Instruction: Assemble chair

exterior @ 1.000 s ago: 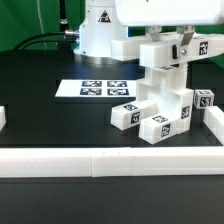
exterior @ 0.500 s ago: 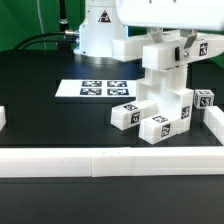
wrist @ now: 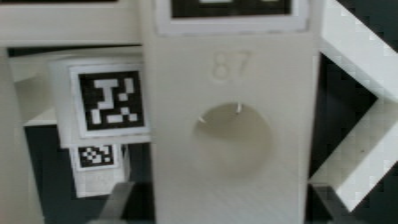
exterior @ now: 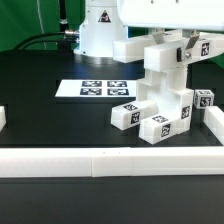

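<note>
Well, the claw point(exterior: 185, 50) looks clamped on a white slab point(exterior: 163, 57), one jaw on each face, up at two o'clock in the exterior view. The slab lies level at the top of the chair point(exterior: 165, 112), a tagged stack that sits on the table at about four o'clock. In the wrist view the slab point(wrist: 231, 130) fills the middle, with a tag point(wrist: 111, 95) on a part beside it.

I'd judge the step to be seating this slab into the stack. To do it well, hold the slab level and drive it straight down. Don't twist it, since a skewed push could jam the joint or shove the stack sideways. Let go only once it sits flush.

No bin or tray shows anywhere. A low wall point(exterior: 100, 160) runs along six o'clock and fences the table. A loose block point(exterior: 205, 99) lies at three o'clock, and the marker board point(exterior: 100, 89) lies flat near the middle.
</note>
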Available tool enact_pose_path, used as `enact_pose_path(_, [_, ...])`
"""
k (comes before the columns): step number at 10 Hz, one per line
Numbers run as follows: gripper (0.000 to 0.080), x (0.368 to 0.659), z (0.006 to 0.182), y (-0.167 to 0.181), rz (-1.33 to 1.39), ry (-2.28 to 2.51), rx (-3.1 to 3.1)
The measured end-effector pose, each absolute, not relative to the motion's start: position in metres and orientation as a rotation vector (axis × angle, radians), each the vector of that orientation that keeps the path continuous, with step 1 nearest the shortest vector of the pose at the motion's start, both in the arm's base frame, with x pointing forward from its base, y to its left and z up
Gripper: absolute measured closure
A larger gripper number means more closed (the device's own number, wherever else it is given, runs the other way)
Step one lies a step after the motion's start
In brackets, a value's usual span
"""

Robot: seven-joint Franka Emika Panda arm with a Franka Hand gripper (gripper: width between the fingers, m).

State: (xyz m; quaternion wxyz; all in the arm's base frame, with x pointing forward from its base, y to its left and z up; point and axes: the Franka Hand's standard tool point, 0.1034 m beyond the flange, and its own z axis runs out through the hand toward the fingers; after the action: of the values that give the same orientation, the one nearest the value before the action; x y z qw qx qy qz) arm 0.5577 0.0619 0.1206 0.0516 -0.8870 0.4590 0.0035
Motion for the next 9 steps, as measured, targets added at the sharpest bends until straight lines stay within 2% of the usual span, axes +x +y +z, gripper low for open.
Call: enact_pose_path(9, [0.0514,0.5576,0.1169,0.0628,0.031,1.351,-2.752])
